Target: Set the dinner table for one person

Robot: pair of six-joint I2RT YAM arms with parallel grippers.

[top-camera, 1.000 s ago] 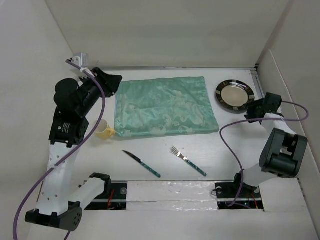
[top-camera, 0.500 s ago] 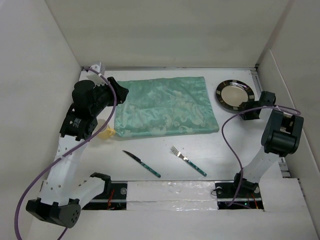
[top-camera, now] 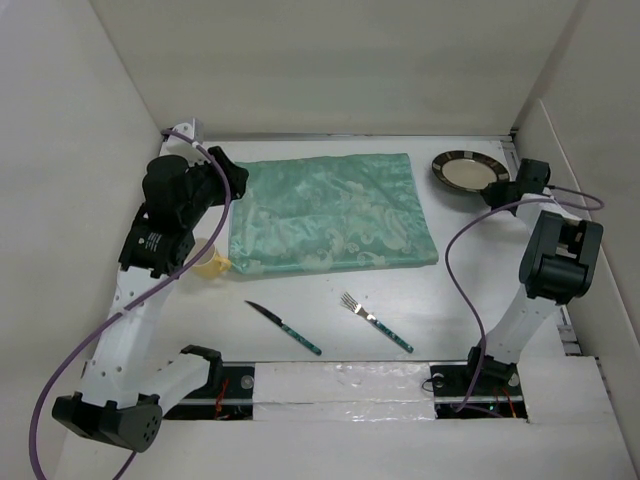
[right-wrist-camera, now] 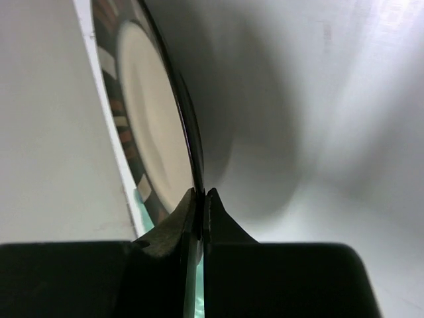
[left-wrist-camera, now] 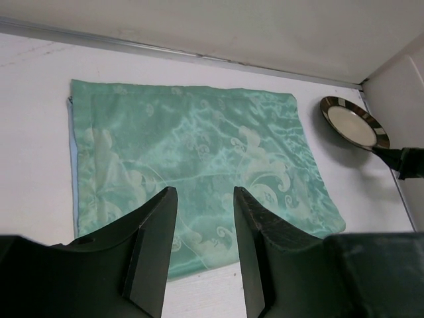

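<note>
Right claw (top-camera: 498, 191) at plate (top-camera: 463, 170) rim, green cloth (top-camera: 330, 212), knife (top-camera: 285, 327), fork (top-camera: 376, 322)

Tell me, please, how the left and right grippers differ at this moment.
The left gripper is open and empty; the right gripper is shut on the rim of the plate. The left gripper hangs over the green cloth; the right gripper is by the far right corner of the dinner table. Both are black with two fingers.

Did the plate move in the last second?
Yes. The plate, pinched at its rim by the right gripper, has tilted up and shifted toward the back wall, judged against the unmoved green cloth.
</note>
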